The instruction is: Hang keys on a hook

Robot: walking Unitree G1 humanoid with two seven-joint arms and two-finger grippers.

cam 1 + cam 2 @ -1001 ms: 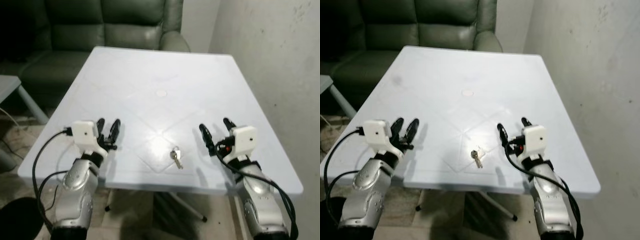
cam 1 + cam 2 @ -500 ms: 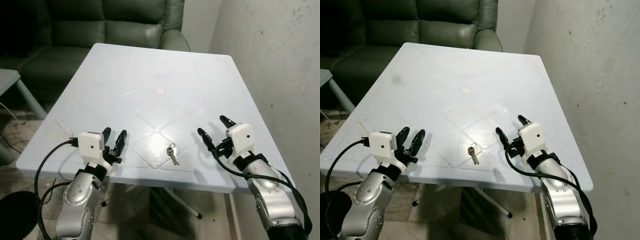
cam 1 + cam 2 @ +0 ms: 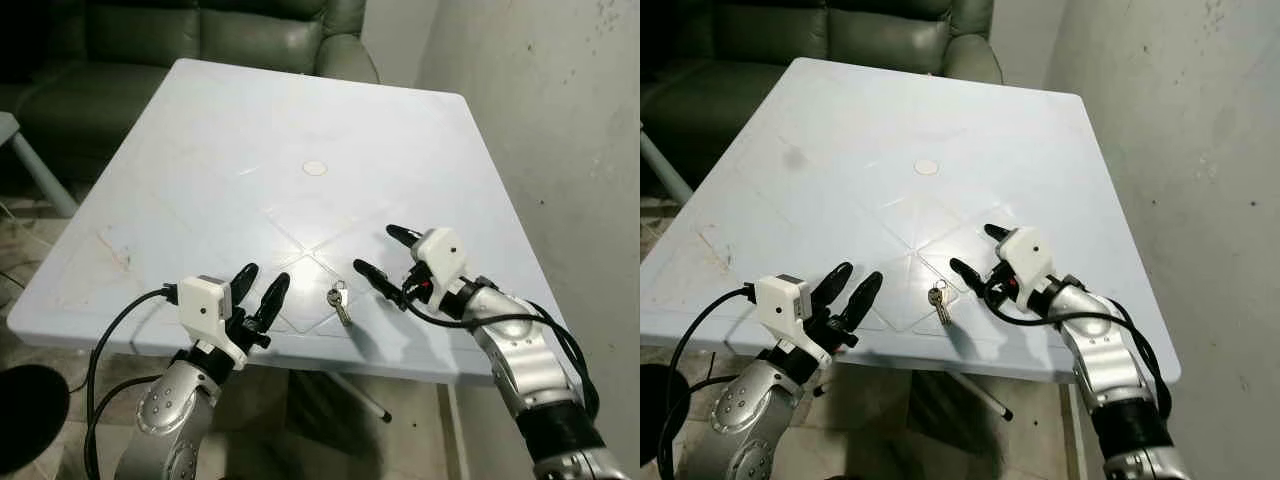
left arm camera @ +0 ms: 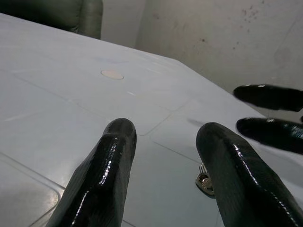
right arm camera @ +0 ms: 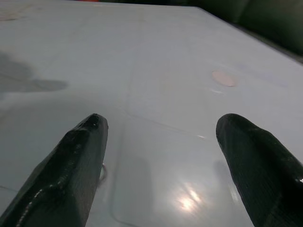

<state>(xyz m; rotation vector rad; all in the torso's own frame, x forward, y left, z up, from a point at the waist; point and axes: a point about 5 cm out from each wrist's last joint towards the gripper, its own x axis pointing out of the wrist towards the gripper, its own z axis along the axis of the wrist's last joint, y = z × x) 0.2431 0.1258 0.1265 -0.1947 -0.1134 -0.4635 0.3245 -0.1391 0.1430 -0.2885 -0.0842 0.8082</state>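
A small bunch of keys (image 3: 340, 303) lies flat on the white table (image 3: 300, 120), near its front edge. My right gripper (image 3: 374, 249) is open just right of the keys, low over the table, its nearer fingertip a short gap from them. To the left of the keys my left gripper (image 3: 266, 275) is open above the table's front edge, with nothing between its fingers. In the left wrist view the keys (image 4: 204, 182) peek out beside one finger, and the right gripper's fingers (image 4: 270, 97) show beyond. The right wrist view has bare tabletop between the open right gripper (image 5: 163, 120).
A dark green sofa (image 3: 200, 30) stands behind the table. A rough grey wall (image 3: 560, 120) runs close along the table's right side. A round plug (image 3: 315, 168) marks the table's middle. Table legs (image 3: 360, 395) and floor lie below the front edge.
The camera has moved closer over the table. My right gripper has swung left toward the keys. The left gripper has shifted right, nearer the keys. The keys lie as before.
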